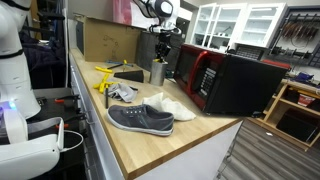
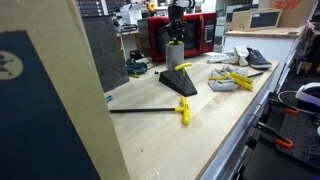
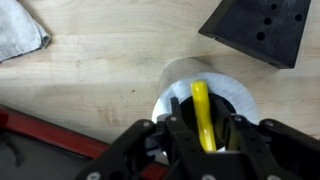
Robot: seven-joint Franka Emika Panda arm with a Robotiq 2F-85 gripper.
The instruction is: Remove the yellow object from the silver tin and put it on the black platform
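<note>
The silver tin point(image 3: 238, 92) stands on the wooden counter and shows in both exterior views point(image 1: 157, 72) point(image 2: 175, 54). A yellow object point(image 3: 199, 112) sticks up out of it. My gripper point(image 3: 197, 102) hangs straight over the tin point(image 1: 163, 52) point(image 2: 177, 36). It is open, with one finger on each side of the yellow object and small gaps showing. The black platform point(image 3: 258, 30) is a low sloped slab with holes. It lies right beside the tin point(image 1: 128, 75) point(image 2: 180, 82).
The black-and-red microwave point(image 1: 230, 80) stands just behind the tin, and its red edge shows in the wrist view point(image 3: 40, 135). A grey shoe point(image 1: 140, 118), a white cloth point(image 3: 20, 30), and a yellow T-handle wrench with a black bar point(image 2: 183, 110) lie on the counter.
</note>
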